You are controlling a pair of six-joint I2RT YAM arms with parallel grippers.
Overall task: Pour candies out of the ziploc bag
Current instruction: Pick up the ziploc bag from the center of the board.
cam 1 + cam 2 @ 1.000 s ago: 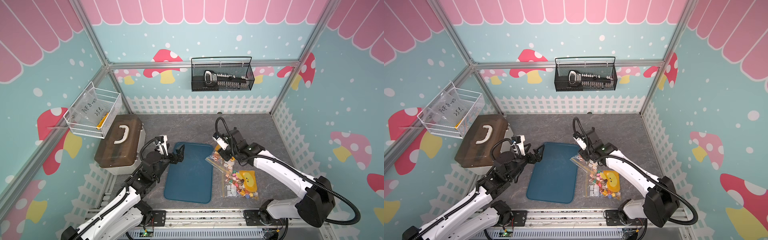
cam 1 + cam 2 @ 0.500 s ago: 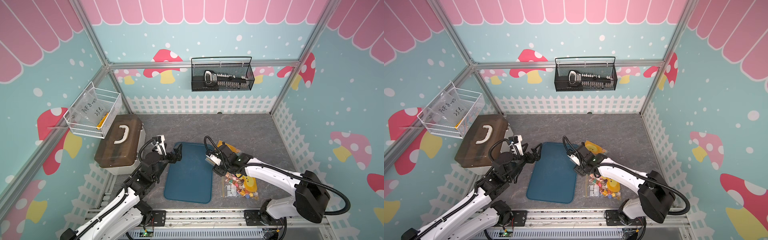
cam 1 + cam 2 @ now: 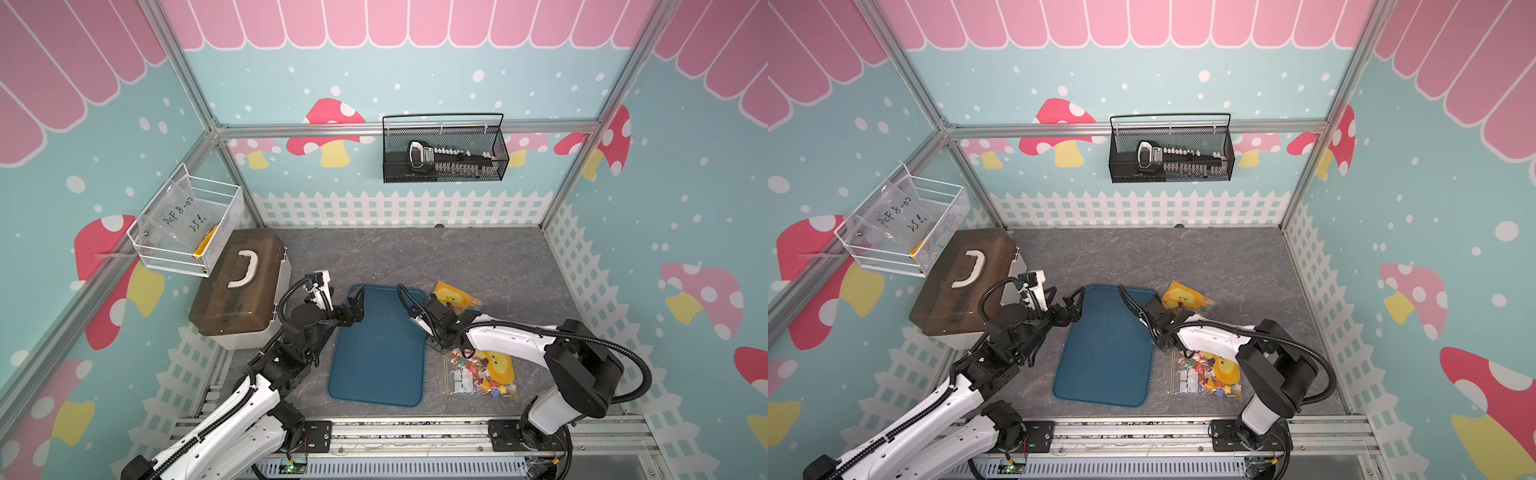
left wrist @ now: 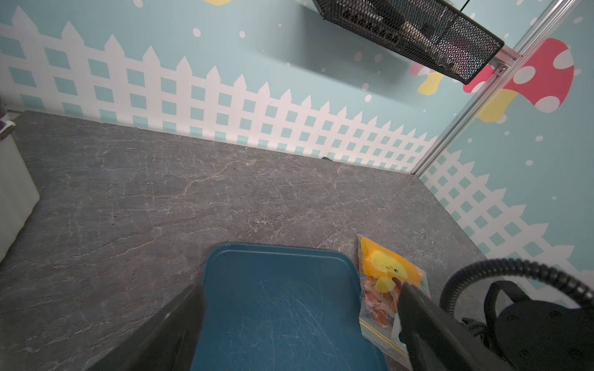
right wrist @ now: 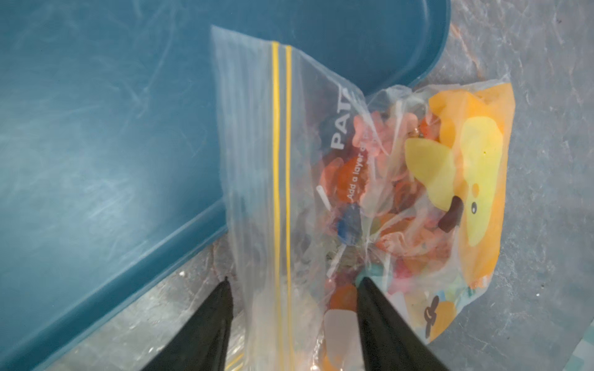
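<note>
A clear ziploc bag (image 5: 321, 160) with a yellow zip strip and a yellow duck print lies at the far right corner of the blue tray (image 3: 376, 345). It shows in both top views (image 3: 455, 297) (image 3: 1185, 299). Mixed-colour candies (image 5: 369, 154) on white sticks fill it. My right gripper (image 5: 294, 282) (image 3: 446, 311) is closing on the bag's near end, across the zip strip. A second bag (image 3: 478, 376) of candies lies flat under the right arm. My left gripper (image 4: 299, 308) (image 3: 357, 309) hangs open over the tray's far left corner, holding nothing.
A brown toolbox (image 3: 241, 282) with a white handle stands left of the tray. A white wire basket (image 3: 187, 228) hangs on the left wall. A black mesh basket (image 3: 444, 153) hangs on the back wall. Fence-printed walls close in the grey floor.
The right gripper swung from behind the bags toward the tray's right edge. The duck-print bag now shows by the tray's far corner. The left arm has barely moved.
</note>
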